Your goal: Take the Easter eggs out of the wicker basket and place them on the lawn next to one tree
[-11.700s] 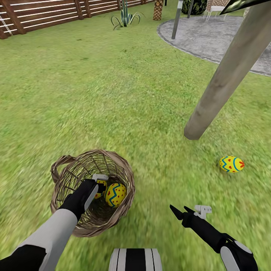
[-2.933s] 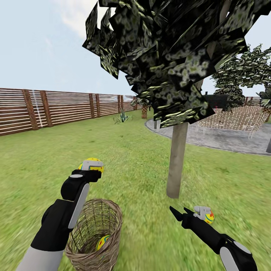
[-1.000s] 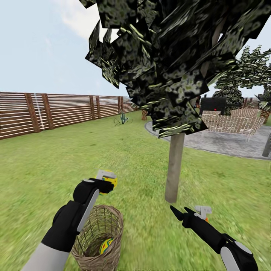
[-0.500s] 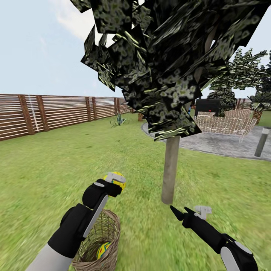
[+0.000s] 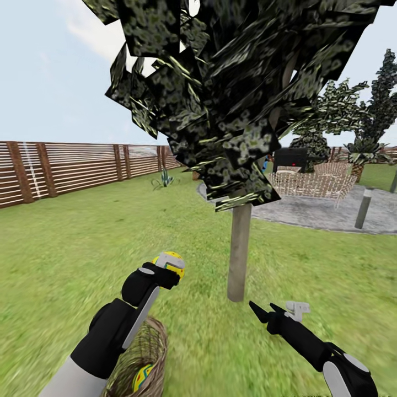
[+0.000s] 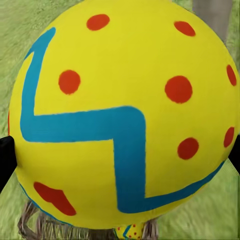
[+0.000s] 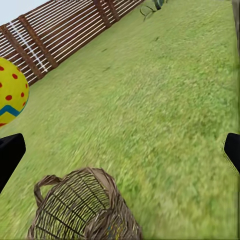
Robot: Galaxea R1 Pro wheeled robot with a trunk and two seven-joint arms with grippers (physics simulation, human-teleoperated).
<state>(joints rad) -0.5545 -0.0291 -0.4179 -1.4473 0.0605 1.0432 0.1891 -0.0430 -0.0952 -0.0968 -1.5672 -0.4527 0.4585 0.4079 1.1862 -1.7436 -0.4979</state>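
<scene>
The lawn (image 5: 82, 242) is wide green grass with yellowish patches, and it reaches to a wooden fence (image 5: 71, 168) on the far left. A wicker basket (image 5: 140, 361) stands on it at the near left. A tree (image 5: 239, 253) grows from the grass just right of the basket. A grey paved patio (image 5: 309, 212) borders the lawn at the far right.

No readable text, labels, brands or numbers anywhere. The egg (image 6: 120, 115) carries only painted blue zigzag bands and red dots, no letters or digits.
</scene>
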